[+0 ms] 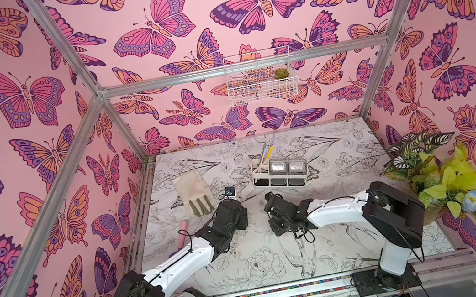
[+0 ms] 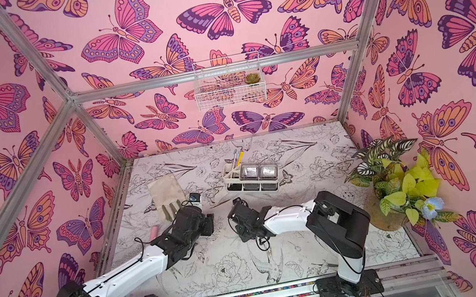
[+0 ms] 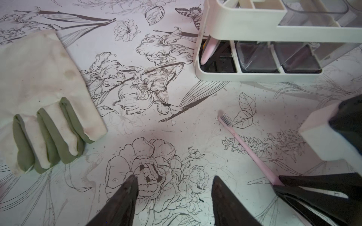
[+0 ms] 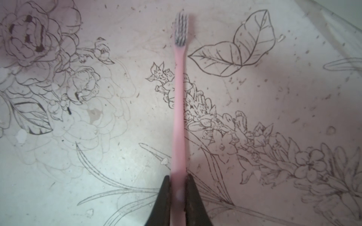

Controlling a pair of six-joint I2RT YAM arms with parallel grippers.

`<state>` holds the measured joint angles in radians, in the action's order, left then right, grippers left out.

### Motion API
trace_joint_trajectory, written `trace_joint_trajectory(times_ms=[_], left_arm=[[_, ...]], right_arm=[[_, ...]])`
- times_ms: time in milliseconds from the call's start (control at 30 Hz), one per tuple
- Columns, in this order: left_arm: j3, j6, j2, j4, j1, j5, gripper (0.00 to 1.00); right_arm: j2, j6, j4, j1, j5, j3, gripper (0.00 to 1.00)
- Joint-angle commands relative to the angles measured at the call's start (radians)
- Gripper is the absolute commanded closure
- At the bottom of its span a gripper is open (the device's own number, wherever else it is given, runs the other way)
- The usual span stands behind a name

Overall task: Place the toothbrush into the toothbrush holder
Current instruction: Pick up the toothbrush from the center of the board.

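right wrist view: the right gripper [image 4: 178, 178] is pinched tight on the toothbrush [image 4: 179, 109], jaws closed partway along its handle. the brush runs straight out ahead of the gripper, bristle head at the far end, bristles turned up to the camera. its handle is slim, smooth pink plastic, a little wider near the jaws, and the bristles are short, grey and white, in neat rows. whether it lies on the desk [image 4: 78, 156] or sits just off it, i cannot tell.

left wrist view: the left gripper [image 3: 174, 177] stands open, nothing between its dark pointed jaws. the right gripper comes in at its right, and the toothbrush slants from there toward the holder [image 3: 241, 25], which stands ahead and right of the left gripper, beyond the bristle head and apart from it. it is a white rectangular plastic frame with rounded corners. one end has a divided slot section with a second pink handle [image 3: 206, 50] in it, and beside that are two clear-grey square cups [image 3: 258, 56]. ahead and left lies a cream glove [image 3: 49, 78], soft and stained, with olive-green fingertips. the desk is white with black line-drawn flowers, speckled with grit.
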<state>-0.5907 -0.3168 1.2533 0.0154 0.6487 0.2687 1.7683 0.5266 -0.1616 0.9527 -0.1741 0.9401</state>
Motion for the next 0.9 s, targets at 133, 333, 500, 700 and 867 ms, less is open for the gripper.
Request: trace_joint_trajectory(times_ms=[133,333,500,700,867], left_arm=[[-0.081,-0.140,0.118,-0.023,-0.012,-0.216,0.39],[-0.131,-0.230,0.185,0.006,-0.012,-0.351,0.39],[-0.158,-0.275,0.223,0.025,-0.012,-0.367,0.39],[-0.174,-0.343,0.281,0.102,-0.015,-0.448,0.43],[-0.181,-0.387,0.315,0.166,-0.019,-0.481,0.51]], right_arm=[[-0.033,0.001,-0.056,0.008,-0.031,-0.041,0.93],[-0.088,0.001,-0.006,0.009,-0.010,-0.062,0.92],[-0.140,-0.001,-0.003,0.009,-0.016,-0.068,0.92],[-0.185,-0.006,0.003,0.009,-0.001,-0.076,0.92],[-0.235,-0.006,0.014,0.009,0.005,-0.091,0.91]])
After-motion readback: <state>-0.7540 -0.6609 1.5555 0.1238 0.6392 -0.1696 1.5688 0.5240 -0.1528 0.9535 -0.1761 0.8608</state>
